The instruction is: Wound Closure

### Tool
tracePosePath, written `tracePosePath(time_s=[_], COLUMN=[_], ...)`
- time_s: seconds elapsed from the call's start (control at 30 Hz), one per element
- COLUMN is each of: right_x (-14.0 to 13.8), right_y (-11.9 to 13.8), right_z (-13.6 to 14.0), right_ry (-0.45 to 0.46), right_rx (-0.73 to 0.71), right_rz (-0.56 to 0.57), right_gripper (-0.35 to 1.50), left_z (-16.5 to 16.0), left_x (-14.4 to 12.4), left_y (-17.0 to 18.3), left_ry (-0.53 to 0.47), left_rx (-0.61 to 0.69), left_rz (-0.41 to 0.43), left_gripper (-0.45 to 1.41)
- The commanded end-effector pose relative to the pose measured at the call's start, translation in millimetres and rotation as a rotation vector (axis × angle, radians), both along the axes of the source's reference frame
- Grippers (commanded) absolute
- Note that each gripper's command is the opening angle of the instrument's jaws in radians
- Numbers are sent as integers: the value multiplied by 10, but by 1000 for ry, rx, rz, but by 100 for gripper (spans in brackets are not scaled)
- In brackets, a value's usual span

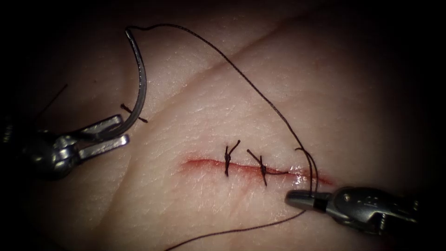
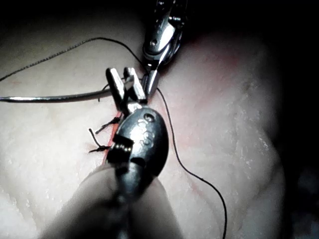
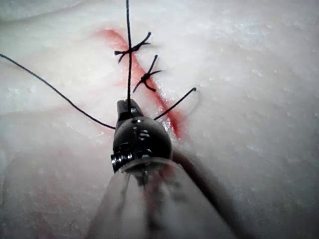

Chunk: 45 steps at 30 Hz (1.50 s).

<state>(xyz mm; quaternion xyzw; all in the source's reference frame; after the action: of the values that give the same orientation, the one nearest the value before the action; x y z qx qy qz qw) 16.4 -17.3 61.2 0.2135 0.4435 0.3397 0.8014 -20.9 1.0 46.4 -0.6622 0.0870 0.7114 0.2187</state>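
Note:
The left tool (image 1: 122,129) is shut on the curved needle (image 1: 141,79) near its pointed end. The needle is out of the tissue (image 1: 195,107), left of the cut (image 1: 206,163), arching upward. From its tail the dark thread (image 1: 241,76) sweeps over to the cut's right end, where the right tool (image 1: 298,199) is shut on it. A second strand (image 1: 232,232) trails off down and to the left. In the left wrist view the left tool (image 2: 125,82) holds the needle (image 2: 50,98). In the right wrist view the right tool (image 3: 124,107) grips the thread (image 3: 128,30).
Two knotted stitches (image 1: 227,161) (image 1: 263,170) cross the cut, with red fluid (image 1: 200,163) along it. A short cut end of thread (image 1: 126,108) lies on the tissue beside the needle. The right tool (image 2: 162,40) shows beyond the left jaws in the left wrist view.

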Motion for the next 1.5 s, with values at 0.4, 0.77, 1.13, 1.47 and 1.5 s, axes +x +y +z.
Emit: tracePosePath(time_s=[0.4,0.77,1.13,1.47,1.5], right_x=[30,95,49,-6,-6], right_y=[-56,-127,-49,-18,-18], right_z=[-100,-193,-169,-150,-150], right_ry=[52,162,220,166,166], right_rx=[0,-3,-302,-487,-487], right_rz=[32,-48,-52,-115,-115], right_gripper=[-35,-35,146,146,146], left_z=[15,16,17,26,26], left_x=[-14,-16,-14,-13,-13], left_y=[-8,-13,-11,-3,-3], left_ry=[0,5,3,-1,-1], left_rx=[-9,-12,-11,-9,-9], left_rz=[-2,2,4,5,5], left_gripper=[-45,-45,-45,-45,-45])
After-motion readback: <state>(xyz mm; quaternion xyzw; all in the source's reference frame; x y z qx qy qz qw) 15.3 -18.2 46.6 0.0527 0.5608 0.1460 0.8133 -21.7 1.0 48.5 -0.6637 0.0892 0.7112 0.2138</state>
